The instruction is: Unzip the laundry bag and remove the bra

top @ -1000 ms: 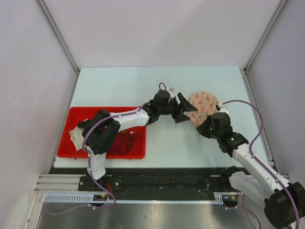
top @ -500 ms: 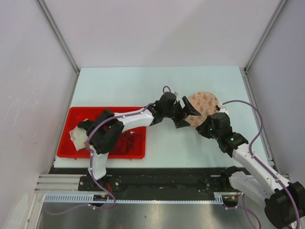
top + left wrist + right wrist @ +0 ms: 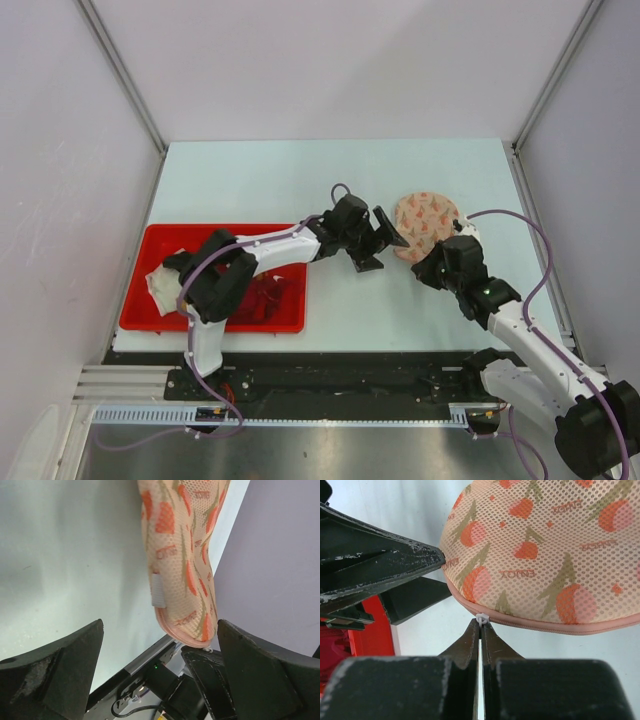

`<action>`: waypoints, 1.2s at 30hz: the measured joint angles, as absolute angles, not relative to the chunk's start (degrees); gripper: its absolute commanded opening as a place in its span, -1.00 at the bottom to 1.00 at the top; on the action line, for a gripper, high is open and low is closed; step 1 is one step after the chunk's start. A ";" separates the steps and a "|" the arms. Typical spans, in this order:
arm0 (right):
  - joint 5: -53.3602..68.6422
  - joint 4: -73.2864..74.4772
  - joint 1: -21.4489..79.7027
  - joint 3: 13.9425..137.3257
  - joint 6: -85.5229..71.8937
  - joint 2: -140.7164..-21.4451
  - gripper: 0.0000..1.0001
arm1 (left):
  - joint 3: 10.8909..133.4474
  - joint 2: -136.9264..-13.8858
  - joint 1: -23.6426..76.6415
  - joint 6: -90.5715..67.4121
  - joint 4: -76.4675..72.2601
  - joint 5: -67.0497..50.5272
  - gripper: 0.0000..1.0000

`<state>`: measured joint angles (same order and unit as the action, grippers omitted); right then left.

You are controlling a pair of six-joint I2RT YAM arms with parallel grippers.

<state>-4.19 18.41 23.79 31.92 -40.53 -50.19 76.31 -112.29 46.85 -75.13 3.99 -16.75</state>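
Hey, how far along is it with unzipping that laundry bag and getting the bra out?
Done: nothing; the laundry bag looks zipped shut. In hand: right gripper pinches the zip pull; left gripper stands open beside the bag. Left: unzipping, removing the unseen bra.

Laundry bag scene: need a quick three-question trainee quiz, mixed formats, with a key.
1. True or false: the left end effector is clamped on the laundry bag.
2. Pick one. The right end effector is shut on: A) the bag's mesh side, B) the zip pull at the rim, C) nothing.
3. Fill the gap: in the top view, the red tray lies to the ____ of the bag.

Key: 1 false, its jaws stand wide open beside the bag. 2 B. 3 left.
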 measured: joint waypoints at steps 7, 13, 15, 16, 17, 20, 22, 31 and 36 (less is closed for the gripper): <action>-4.25 18.41 23.86 31.92 -40.53 -50.33 -1.00 | 82.35 -115.26 47.83 -75.61 3.70 -16.84 0.65; -4.29 18.46 23.88 31.92 -40.56 -50.33 -1.00 | 85.21 -116.51 48.84 -75.70 3.88 -16.71 0.30; -4.29 18.46 23.88 31.92 -40.56 -50.30 -1.00 | 85.21 -116.66 48.86 -75.66 4.10 -16.69 0.23; -4.29 18.46 23.88 31.92 -40.56 -50.33 -1.00 | 85.21 -116.73 48.86 -75.68 4.23 -16.69 0.20; -4.29 18.46 23.88 31.94 -40.56 -50.33 -1.00 | 85.21 -116.79 48.84 -75.66 4.40 -16.67 0.09; -4.29 18.44 23.88 31.92 -40.56 -50.33 -1.00 | 85.21 -116.99 48.86 -75.77 4.67 -16.64 -0.80; -4.32 18.44 23.88 31.94 -40.56 -50.37 -1.00 | 85.21 -117.03 48.84 -76.05 5.13 -16.60 -0.99; -3.46 18.57 21.50 31.94 -39.77 -49.60 -1.00 | 84.12 -117.03 45.15 -75.44 4.16 -19.51 -0.99; -2.70 18.20 16.71 31.33 -37.52 -49.63 -1.00 | 84.16 -117.01 40.12 -72.58 5.08 -21.08 -0.99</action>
